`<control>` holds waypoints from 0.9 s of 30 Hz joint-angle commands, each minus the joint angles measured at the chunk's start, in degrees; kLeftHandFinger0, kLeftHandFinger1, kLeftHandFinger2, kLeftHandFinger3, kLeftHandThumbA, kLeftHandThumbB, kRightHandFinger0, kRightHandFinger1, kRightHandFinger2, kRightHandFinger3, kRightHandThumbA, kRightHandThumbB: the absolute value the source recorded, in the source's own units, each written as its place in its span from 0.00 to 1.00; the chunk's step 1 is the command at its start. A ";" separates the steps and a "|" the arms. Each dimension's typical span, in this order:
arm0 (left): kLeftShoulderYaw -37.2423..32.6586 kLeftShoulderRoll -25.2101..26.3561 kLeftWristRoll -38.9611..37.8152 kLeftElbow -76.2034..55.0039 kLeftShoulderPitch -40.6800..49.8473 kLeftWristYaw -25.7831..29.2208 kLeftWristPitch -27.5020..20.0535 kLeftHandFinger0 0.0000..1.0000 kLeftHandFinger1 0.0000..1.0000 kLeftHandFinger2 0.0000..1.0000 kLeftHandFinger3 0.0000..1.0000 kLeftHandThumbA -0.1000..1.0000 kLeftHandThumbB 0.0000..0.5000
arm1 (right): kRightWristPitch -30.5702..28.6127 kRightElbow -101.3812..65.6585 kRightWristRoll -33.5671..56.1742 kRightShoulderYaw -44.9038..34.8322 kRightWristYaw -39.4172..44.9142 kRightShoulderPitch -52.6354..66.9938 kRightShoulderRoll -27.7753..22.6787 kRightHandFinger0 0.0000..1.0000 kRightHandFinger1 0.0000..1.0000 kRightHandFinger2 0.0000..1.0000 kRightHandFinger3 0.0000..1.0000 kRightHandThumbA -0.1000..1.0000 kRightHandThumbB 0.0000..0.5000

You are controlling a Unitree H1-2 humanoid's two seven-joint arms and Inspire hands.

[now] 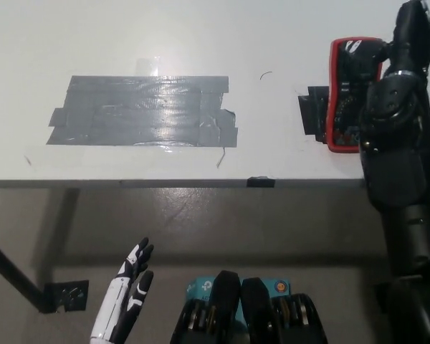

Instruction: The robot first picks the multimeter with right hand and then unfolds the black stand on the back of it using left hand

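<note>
The red multimeter point(344, 100) lies face up on the white table point(287, 29) at the far right, on a black tape patch point(313, 115). My black right arm comes up from the bottom right and covers the meter's right half. The right hand point(405, 36) is over the meter's top right corner; its grip does not show. The stand on the meter's back is hidden. My white left hand point(129, 290) rests low at the lower left, below the table's front edge, open and holding nothing.
A large patch of grey tape point(143, 111) is stuck on the table's left middle. A small black tape mark point(261, 181) sits on the front edge. A black table leg with a foot plate point(64, 295) stands at the lower left.
</note>
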 commanded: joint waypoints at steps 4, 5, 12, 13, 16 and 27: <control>0.30 0.69 -0.18 -1.55 -0.87 -0.89 -0.90 1.00 1.00 1.00 1.00 0.97 0.82 | -0.02 2.70 2.41 0.92 -6.25 -5.46 1.12 1.00 1.00 1.00 1.00 1.00 0.86; 0.33 0.75 -0.07 -1.69 -0.89 -0.89 -0.60 1.00 1.00 1.00 1.00 0.97 0.83 | -0.08 3.62 2.53 0.89 -7.16 -5.72 1.26 1.00 1.00 1.00 1.00 1.00 0.84; 0.52 0.79 -0.83 -2.03 -0.75 -1.15 -0.23 1.00 1.00 1.00 1.00 0.95 0.84 | 0.52 8.93 2.55 1.96 -8.74 -7.16 0.87 1.00 1.00 1.00 1.00 1.00 0.83; 0.55 0.72 -0.87 -1.99 -0.77 -1.13 -0.17 1.00 1.00 1.00 1.00 0.95 0.84 | 0.52 9.70 2.58 2.27 -8.91 -7.42 0.75 1.00 1.00 1.00 1.00 1.00 0.84; 0.53 0.76 -0.68 -1.82 -0.89 -1.11 -0.30 1.00 1.00 1.00 1.00 0.95 0.83 | 0.36 10.47 3.28 2.76 -9.27 -7.62 0.61 1.00 1.00 1.00 1.00 1.00 0.84; 0.67 0.49 -1.07 -2.28 -0.61 -1.09 -0.24 1.00 1.00 1.00 1.00 0.95 0.83 | -2.55 13.41 5.65 3.33 -13.15 -6.44 1.17 1.00 1.00 1.00 1.00 1.00 0.86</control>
